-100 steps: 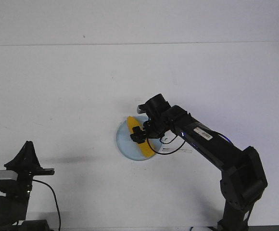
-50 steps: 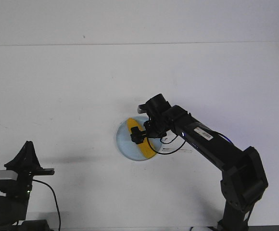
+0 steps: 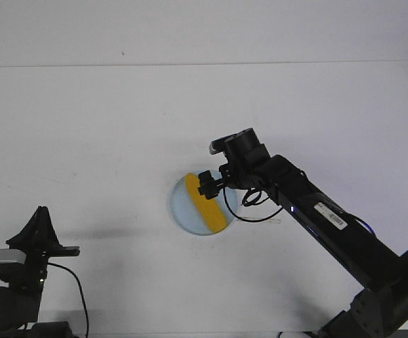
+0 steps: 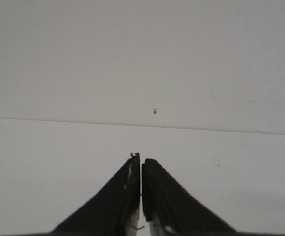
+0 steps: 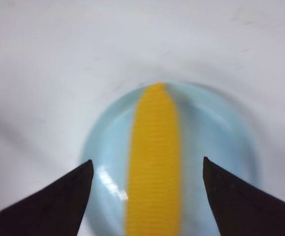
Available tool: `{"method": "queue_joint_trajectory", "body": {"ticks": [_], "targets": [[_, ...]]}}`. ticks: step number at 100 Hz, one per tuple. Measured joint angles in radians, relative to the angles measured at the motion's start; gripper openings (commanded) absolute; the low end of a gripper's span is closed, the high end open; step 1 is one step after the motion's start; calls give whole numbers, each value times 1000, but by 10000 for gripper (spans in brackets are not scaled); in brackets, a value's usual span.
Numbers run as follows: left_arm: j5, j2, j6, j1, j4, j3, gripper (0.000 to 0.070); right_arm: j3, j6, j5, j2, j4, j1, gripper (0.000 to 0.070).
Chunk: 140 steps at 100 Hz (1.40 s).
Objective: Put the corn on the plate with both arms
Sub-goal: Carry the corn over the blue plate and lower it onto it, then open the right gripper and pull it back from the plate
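Spread wide, the right gripper (image 5: 147, 169) is seen in its wrist view with one black fingertip (image 5: 81, 172) on each side of the corn (image 5: 152, 162) and clear space between; nothing is pinched or touched by it. From the front, the right gripper (image 3: 208, 187) has lifted well above the plate (image 3: 181, 208), at the corn's far end. The corn (image 3: 205, 205) is laid across the pale blue plate, lengthwise along its middle, with its tapered tip reaching close to the rim; whether the tip overhangs cannot be told.

The left gripper (image 4: 141, 169) is pressed together on nothing, with only bare white table (image 4: 59, 142) before it; in the front view the left arm (image 3: 35, 239) is parked low at the near left corner, well apart from the plate.

The placement is judged essentially done, so the main risk lies in the withdrawal. If the open fingers are dragged sideways or lowered instead of lifted, the smooth cob could be nudged and rolled toward the low rim, which would offer little to stop it. The light plate itself could also be shifted by a clipped edge.
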<state>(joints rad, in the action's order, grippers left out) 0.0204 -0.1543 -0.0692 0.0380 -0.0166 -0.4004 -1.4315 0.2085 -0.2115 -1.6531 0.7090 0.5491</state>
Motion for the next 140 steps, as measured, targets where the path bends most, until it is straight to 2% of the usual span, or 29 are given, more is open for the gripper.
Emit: {"method": "queue_joint_trajectory", "body": {"ticks": [8, 11, 17, 26, 48, 66, 97, 114, 140], "targets": [[0, 0, 0, 0, 0, 0, 2, 0, -18, 120, 23, 1, 0, 283], [0, 0, 0, 0, 0, 0, 3, 4, -27, 163, 34, -1, -1, 217], [0, 0, 0, 0, 0, 0, 2, 27, -48, 225, 64, -13, -2, 126], [0, 0, 0, 0, 0, 0, 2, 87, -80, 266, 124, -47, -14, 81], [0, 0, 0, 0, 0, 0, 3, 346, -140, 267, 331, -220, -105, 78], [0, 0, 0, 0, 0, 0, 2, 539, -150, 257, 508, -301, -222, 78], [0, 0, 0, 0, 0, 0, 2, 796, -153, 257, 740, -550, -508, 78], [0, 0, 0, 0, 0, 0, 3, 929, -153, 167, 854, -715, -581, 78], [0, 0, 0, 0, 0, 0, 2, 1052, -153, 151, 1072, -711, -589, 78]]}}
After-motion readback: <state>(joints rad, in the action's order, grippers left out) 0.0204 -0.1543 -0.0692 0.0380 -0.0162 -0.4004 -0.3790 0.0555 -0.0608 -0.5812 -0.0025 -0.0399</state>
